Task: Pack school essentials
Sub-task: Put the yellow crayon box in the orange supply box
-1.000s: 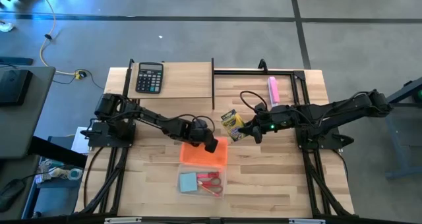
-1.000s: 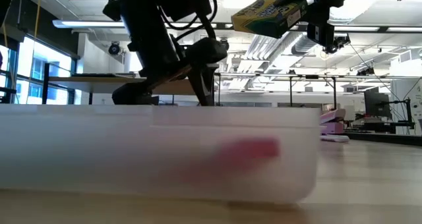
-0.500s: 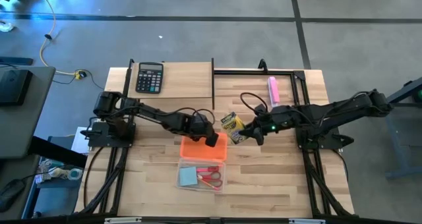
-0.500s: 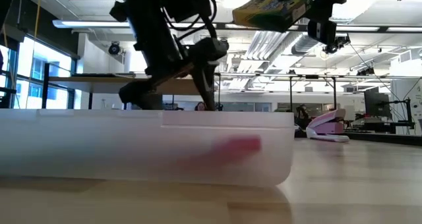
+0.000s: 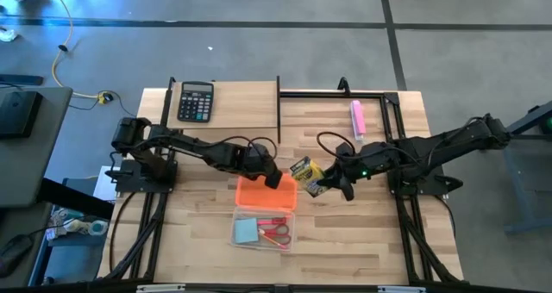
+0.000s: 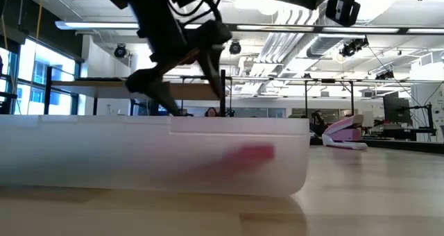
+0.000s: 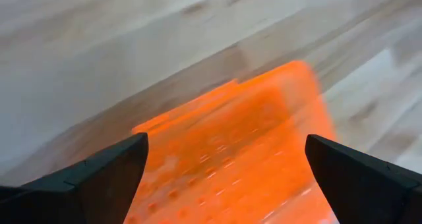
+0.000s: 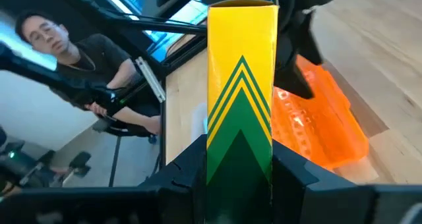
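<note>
My right gripper (image 5: 326, 184) is shut on the small yellow-green box (image 5: 304, 173), carried in the air just right of the orange lid (image 5: 266, 195). The lid lies open and flat on the far side of the clear case (image 5: 261, 232). In the case lie a light-blue notepad (image 5: 246, 233) and red-handled scissors (image 5: 275, 233). My left gripper (image 5: 272, 177) hangs open over the lid's far edge; its wrist view shows the fingers spread wide above the lid (image 7: 257, 151). The low view shows the case wall (image 6: 152, 153) close up. My right gripper pinches the yellow-green box by its near end (image 8: 239, 159) between the two fingers (image 8: 188, 168). It comes from the table's right, slanting down. The box sticks out ahead along the fingers and is lifted clear of the table, tilted.
A black calculator (image 5: 196, 101) lies at the far left and a pink oblong bar (image 5: 356, 118) at the far right of the table. A black frame (image 5: 279, 110) stands across the far half. A person (image 8: 79, 59) sits beyond the table. The near part of the table is bare wood (image 5: 345, 241).
My right gripper has carried the box toward the near edge and closer to the lid. My left gripper has drawn back toward the far edge and risen above the lid. Earlier in that second, the case and lid slid a little toward the far edge.
</note>
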